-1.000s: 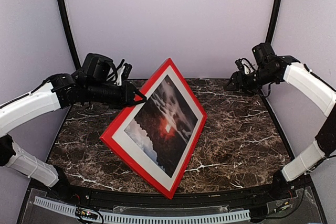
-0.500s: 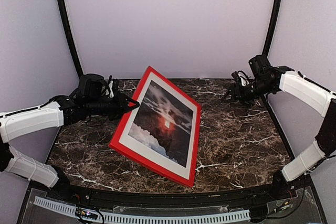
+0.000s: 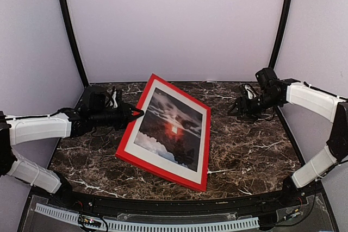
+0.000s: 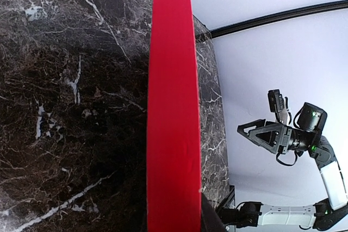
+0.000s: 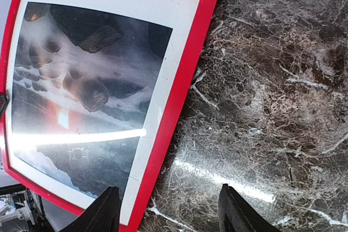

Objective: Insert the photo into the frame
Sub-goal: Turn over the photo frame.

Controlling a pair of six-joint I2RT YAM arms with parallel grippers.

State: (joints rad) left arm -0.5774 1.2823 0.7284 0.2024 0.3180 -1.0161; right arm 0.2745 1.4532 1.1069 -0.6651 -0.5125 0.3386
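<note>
A: How did the frame (image 3: 161, 171) lie?

B: Face up on the marble table (image 3: 250, 150), with its long axis running far to near and its left edge lifted high. The photo (image 3: 171, 129) sat inside it.

A: And the arms?

B: The left gripper (image 3: 137, 113), on a low and level forearm, was clamped on the frame's left edge. The right gripper (image 5: 168, 196) hovered beyond the frame's far right corner, fingers spread, holding nothing.

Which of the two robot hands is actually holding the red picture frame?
The left gripper: it pinches the frame by its left edge. The right gripper hangs open above the marble table, apart from the frame.
</note>
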